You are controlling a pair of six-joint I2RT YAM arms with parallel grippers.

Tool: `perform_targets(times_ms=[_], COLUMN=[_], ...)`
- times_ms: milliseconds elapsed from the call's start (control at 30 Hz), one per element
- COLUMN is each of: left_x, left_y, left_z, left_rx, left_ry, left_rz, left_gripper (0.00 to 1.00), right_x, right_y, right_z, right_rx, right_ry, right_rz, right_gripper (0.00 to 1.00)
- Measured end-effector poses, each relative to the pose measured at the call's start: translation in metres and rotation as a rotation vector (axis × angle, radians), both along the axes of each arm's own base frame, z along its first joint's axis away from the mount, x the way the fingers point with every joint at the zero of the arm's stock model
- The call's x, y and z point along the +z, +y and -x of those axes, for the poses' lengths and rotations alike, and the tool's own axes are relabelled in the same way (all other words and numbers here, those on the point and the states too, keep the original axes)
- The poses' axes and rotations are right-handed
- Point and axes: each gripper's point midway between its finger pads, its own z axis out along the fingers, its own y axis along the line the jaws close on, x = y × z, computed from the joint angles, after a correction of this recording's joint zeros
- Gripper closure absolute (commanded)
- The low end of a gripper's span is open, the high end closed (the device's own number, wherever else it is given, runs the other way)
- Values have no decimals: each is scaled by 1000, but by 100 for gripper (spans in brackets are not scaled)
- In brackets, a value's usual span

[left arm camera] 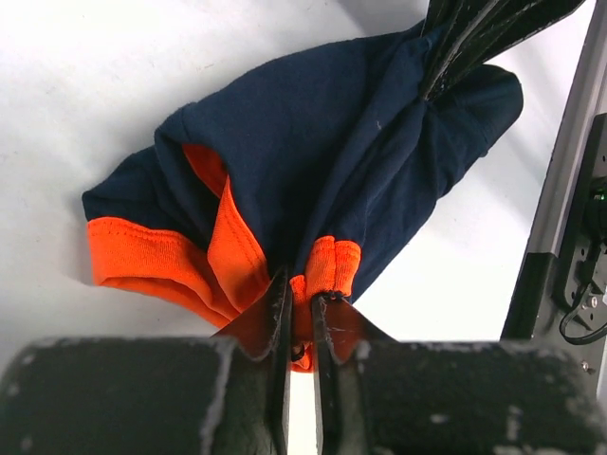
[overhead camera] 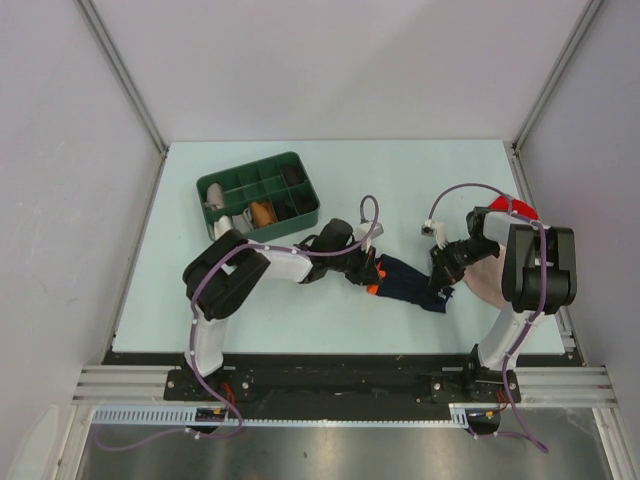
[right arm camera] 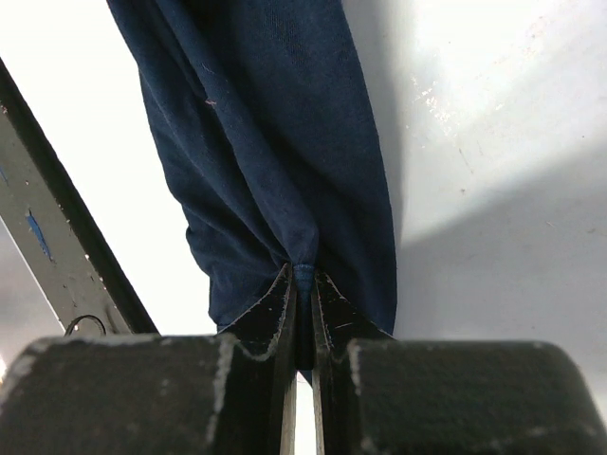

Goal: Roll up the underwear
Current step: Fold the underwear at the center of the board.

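Green divided tray [overhead camera: 308,190] sits beyond and left of the left claw [overhead camera: 372,277], small bits in its compartments. Beside the right claw [overhead camera: 441,290], a beige-pink cloth [overhead camera: 487,284]; red cloth [overhead camera: 521,208] farther back.

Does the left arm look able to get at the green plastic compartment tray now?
Probably yes: the green tray lies close beside it, nothing between, but the left gripper is shut on the navy-blue underwear with orange trim.
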Motion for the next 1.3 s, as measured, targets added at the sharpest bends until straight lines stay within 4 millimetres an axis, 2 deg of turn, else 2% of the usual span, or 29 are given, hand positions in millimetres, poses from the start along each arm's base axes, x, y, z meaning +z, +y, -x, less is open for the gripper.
perform_targets(times_ms=[167, 267, 400, 467, 567, 733, 767, 933, 1033, 1133, 1233, 1300], left_x=[3, 12, 36, 42, 34, -6, -8, -7, -7, -8, -8, -8], left_y=[-2, -7, -25, -31, -34, -22, -22, -25, -27, -27, -26, -26], left_z=[-2, -8, -29, -39, -47, -50, -51, -57, -61, -61, -62, -62], left_rx=[-1, -4, -7, 1, 14, 37, 35, 37, 36, 32, 26, 23], left_ry=[-4, -16, -71, -91, -91, -32, -25, -7, -1, 3, 0, 0], left_rz=[-2, -3, 23, 20, -21, -135, -137, -168, -181, -192, -198, -202], left_gripper=[83, 82, 82, 82, 82, 80, 80, 79, 78, 79, 79, 79], right_x=[0, 0, 0, 0, 0, 0, 0, 2, 10, 27, 49, 56], right_y=[0, 0, -1, -1, -1, -1, -1, -1, -4, -9, -15, -20], right_z=[0, 0, 0, 0, 1, 1, 1, 0, -4, -10, -16, -18], right_rx=[0, 0, 1, 1, 1, 1, 1, 1, 2, -4, -11, -15], right_ry=[0, 1, 2, 2, 2, 2, 2, -9, -48, -132, -229, -265], right_rz=[0, 2, 4, 5, 6, 6, 6, 10, 24, 45, 80, 105], right_gripper=[95, 95, 95, 95, 94, 89, 88, 80, 69, 62, 61, 61])
